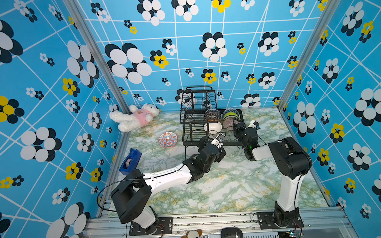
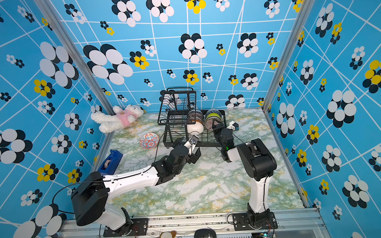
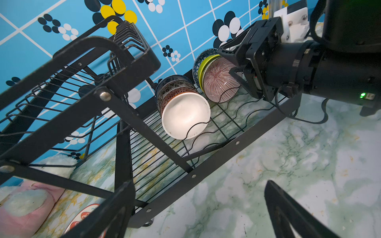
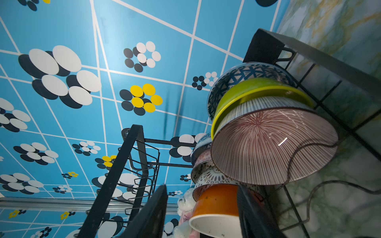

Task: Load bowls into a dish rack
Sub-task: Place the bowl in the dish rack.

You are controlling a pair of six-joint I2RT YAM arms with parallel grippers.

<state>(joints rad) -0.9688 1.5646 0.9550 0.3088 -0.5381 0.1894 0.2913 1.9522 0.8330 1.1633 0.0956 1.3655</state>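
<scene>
three blue flowered walls enclose a green marbled table; bowls overlap in the dish rack, rear ones mostly hidden; left claw and right claw both apart

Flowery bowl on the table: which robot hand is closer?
Left. The left gripper is before the dish rack, apart from the flowery bowl; the right gripper is farther, over the rack.

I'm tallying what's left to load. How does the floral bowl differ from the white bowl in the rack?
Place: the floral bowl sits on the table, outside the dish rack; the white bowl is in its lower tray. Pose: the floral bowl rests mouth up; the white bowl lies on its side against the bowls behind it. Look: the floral bowl is patterned inside, the white bowl plain. Both are small and round.
</scene>
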